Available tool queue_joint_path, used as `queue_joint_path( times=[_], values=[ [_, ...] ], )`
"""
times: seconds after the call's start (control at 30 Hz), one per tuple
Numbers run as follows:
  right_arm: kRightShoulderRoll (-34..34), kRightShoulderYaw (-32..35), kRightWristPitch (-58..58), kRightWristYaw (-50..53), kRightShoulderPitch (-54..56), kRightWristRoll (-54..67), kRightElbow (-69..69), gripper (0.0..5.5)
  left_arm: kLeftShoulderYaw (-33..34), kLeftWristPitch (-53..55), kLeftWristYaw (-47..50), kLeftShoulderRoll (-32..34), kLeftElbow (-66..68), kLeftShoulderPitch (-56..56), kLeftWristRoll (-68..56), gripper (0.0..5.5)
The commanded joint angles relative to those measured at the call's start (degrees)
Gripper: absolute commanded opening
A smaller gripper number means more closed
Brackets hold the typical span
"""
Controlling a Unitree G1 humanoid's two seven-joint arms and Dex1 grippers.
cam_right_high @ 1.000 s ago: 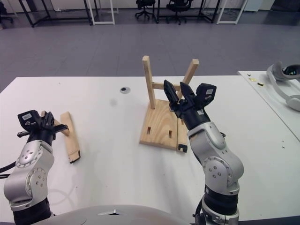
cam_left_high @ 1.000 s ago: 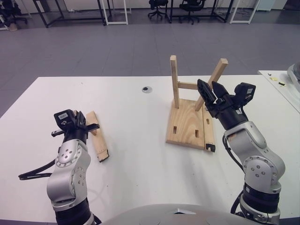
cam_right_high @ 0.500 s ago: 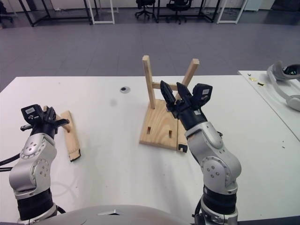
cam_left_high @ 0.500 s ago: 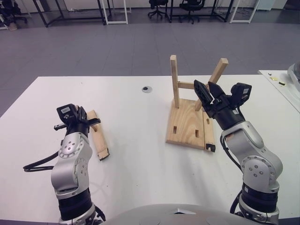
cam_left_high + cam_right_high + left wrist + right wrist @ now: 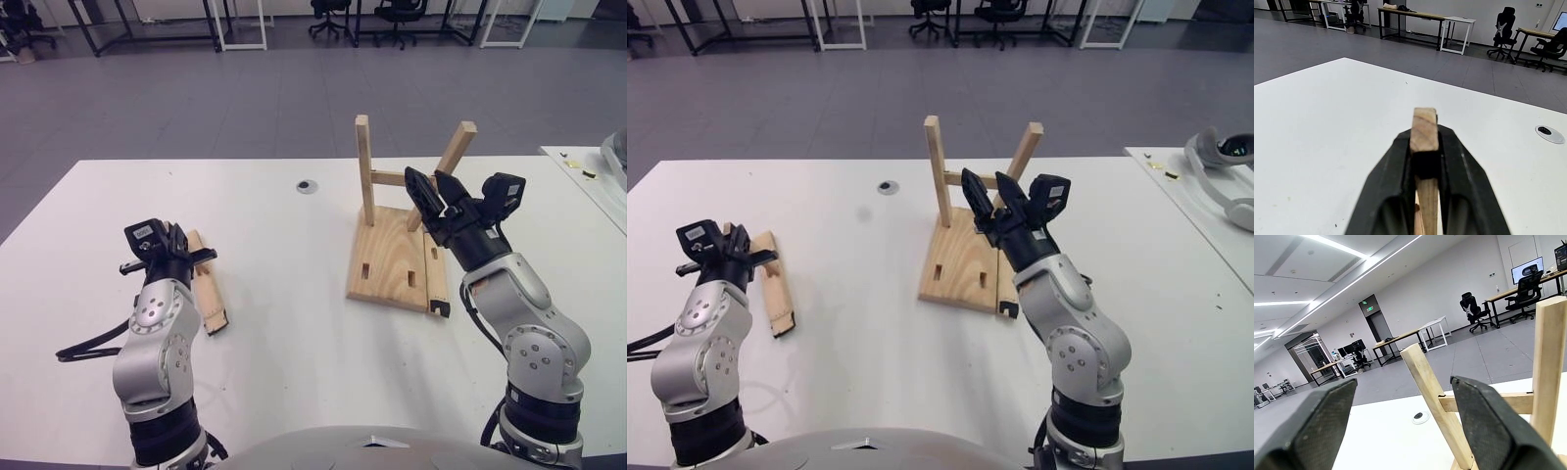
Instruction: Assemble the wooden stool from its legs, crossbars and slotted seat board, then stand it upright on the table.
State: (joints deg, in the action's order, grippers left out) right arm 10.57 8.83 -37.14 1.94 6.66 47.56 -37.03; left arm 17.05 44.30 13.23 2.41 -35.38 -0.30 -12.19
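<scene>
We see the stool only part-built on the white counter. The slotted seat board lies flat at about 1 o'clock from the robot, with two open slots facing up toward its near edge. Two legs rise from the board's far end. The upright leg stands at the 11 o'clock corner, and the tilted leg leans out toward 1 o'clock. A crossbar joins the two partway up. A loose leg with a dark near end lies along the board's 3 o'clock edge; we cannot tell whether it rests on the board or just beside it. The right gripper hangs over the board's far right part, close to the tilted leg and the crossbar. Its jaws are spread and hold nothing, and from the wrist we see the upright leg standing between them, farther off. At about 10 o'clock, well apart from the board, the left gripper has its jaws pressed onto a wooden piece, pinching it on both flat faces near its end. A second piece with a dark near end is joined to the held piece just beside that gripper, on its 3 o'clock side. A round cable port sits in the counter at 12 o'clock.
</scene>
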Motion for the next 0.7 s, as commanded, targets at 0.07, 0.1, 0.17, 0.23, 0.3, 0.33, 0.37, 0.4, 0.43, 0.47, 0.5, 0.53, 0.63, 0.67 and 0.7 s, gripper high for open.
queue_joint_path(
  times=[0.07,0.1,0.17,0.23,0.3,0.33,0.37,0.4,0.43,0.47,0.5,0.53,0.63,0.67,0.7],
  values=[
    [-0.06,0.19,-0.15,0.32,0.71,0.53,-0.25,3.56,0.97,0.0,0.09,0.55,-0.06,0.79,1.52,0.41],
    [-0.01,0.22,-0.18,0.25,0.74,0.58,-0.22,3.56,1.11,-0.18,0.05,0.53,0.06,0.67,1.71,0.41],
    [0.05,0.18,-0.26,0.14,1.0,0.63,-0.04,3.56,1.89,-0.64,-0.44,0.74,0.8,0.32,1.67,0.41],
    [0.18,0.16,-0.32,-0.04,1.15,0.7,0.09,3.56,2.36,-1.2,-0.89,0.89,1.37,0.35,1.67,0.41],
    [0.31,0.2,-0.33,-0.24,1.31,0.71,0.27,3.56,2.43,-1.84,-1.24,0.76,1.97,0.49,1.72,0.41],
    [0.37,0.21,-0.34,-0.33,1.43,0.71,0.38,3.56,2.48,-2.15,-1.35,0.65,2.31,0.43,1.72,0.41],
    [0.41,0.22,-0.35,-0.36,1.53,0.69,0.47,3.56,2.48,-2.39,-1.41,0.6,2.65,0.24,1.72,0.41],
    [0.43,0.21,-0.35,-0.42,1.62,0.68,0.56,3.56,2.41,-2.61,-1.44,0.54,2.85,0.06,1.69,0.41],
    [0.44,0.19,-0.34,-0.46,1.69,0.66,0.63,3.56,2.35,-2.74,-1.47,0.52,2.98,-0.15,1.66,0.41],
    [0.41,0.16,-0.31,-0.46,1.7,0.62,0.63,3.56,2.28,-2.79,-1.51,0.55,3.09,-0.45,1.63,0.41],
    [0.38,0.13,-0.28,-0.46,1.71,0.6,0.66,3.56,2.16,-2.81,-1.52,0.54,3.17,-0.75,1.63,0.41],
    [0.32,0.09,-0.25,-0.41,1.68,0.56,0.6,3.56,2.05,-2.83,-1.55,0.54,3.29,-1.0,1.62,0.41],
    [0.14,-0.08,-0.22,-0.29,1.62,0.45,0.57,3.56,1.69,-3.22,-1.71,0.38,3.99,-1.15,1.73,0.41],
    [0.15,-0.09,-0.22,-0.3,1.67,0.43,0.61,3.56,1.59,-3.42,-1.74,0.38,4.37,-1.24,1.79,0.41],
    [0.19,-0.1,-0.25,-0.34,1.88,0.41,0.77,3.56,1.61,-3.56,-1.74,0.42,4.73,-1.37,1.83,0.41]
  ],
)
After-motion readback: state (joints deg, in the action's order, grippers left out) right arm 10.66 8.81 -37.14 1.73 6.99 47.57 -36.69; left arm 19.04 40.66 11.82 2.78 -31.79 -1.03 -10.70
